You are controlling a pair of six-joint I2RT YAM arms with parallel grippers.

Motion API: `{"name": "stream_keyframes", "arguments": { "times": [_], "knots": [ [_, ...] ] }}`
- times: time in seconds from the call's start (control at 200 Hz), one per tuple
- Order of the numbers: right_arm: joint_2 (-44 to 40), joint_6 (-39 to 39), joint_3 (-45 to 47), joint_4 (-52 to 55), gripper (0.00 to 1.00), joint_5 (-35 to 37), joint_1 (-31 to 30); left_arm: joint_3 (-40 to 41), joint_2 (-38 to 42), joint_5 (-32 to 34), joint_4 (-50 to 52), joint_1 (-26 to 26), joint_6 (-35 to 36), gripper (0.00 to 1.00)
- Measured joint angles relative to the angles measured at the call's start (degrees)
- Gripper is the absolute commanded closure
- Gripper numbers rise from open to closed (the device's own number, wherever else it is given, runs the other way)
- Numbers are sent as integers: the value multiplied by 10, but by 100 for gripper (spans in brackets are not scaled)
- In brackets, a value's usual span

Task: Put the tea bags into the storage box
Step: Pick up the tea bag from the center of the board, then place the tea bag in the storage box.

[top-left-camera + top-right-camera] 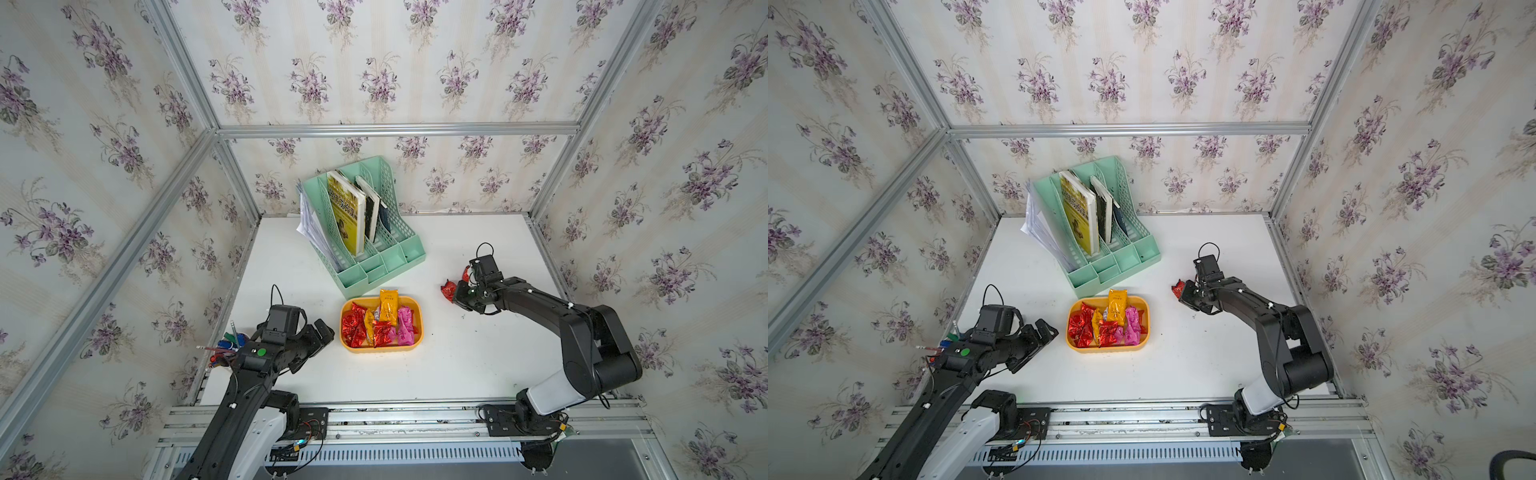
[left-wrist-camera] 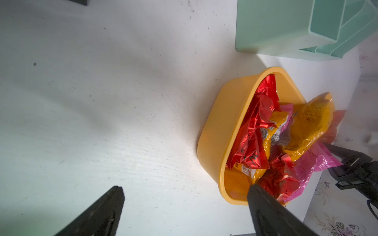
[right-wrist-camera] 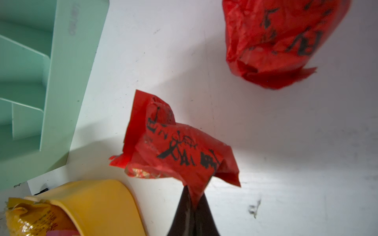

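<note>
Nearest my view, the left gripper [image 2: 185, 191] hangs with jaws wide, holding nothing, beside the storage box [image 1: 380, 350]: 1 shallow yellow-orange plastic tray with rounded corners, on the white table [image 1: 457, 365] just before 1 mint lattice rack [image 1: 374, 257]. Inside, I count tea bags [image 1: 376, 324] of crinkled foil: 2 orange-yellow, 2 pink, reds too overlapped to number. Outside are 2 more: 1 held red bag [image 3: 178, 151], pinched by the closed right gripper [image 3: 192, 197], and 1 loose red bag [image 3: 274, 43] near it.
</note>
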State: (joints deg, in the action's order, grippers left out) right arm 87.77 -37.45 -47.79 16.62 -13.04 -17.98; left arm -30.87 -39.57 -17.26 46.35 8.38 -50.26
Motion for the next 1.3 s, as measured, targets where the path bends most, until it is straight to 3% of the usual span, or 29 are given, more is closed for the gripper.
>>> {"name": "stream_keyframes", "arguments": {
  "times": [0.23,0.415,0.575,0.694,0.844,1.299],
  "knots": [
    [-106,-21,40,15,100,4,-47,-4,1,-10,21,0,17,1],
    [-173,-65,32,37,100,40,-201,-7,-11,-20,26,0,39,1],
    [-183,-120,4,53,100,98,-320,-13,-22,-39,38,0,61,1],
    [-145,-144,-43,66,100,127,-401,-19,-32,-46,40,0,73,1],
    [-72,-164,-102,77,100,156,-452,-28,-40,-55,41,0,83,1],
    [189,-114,-368,134,100,181,-460,-42,-10,-54,66,0,92,1]
  ]
}}
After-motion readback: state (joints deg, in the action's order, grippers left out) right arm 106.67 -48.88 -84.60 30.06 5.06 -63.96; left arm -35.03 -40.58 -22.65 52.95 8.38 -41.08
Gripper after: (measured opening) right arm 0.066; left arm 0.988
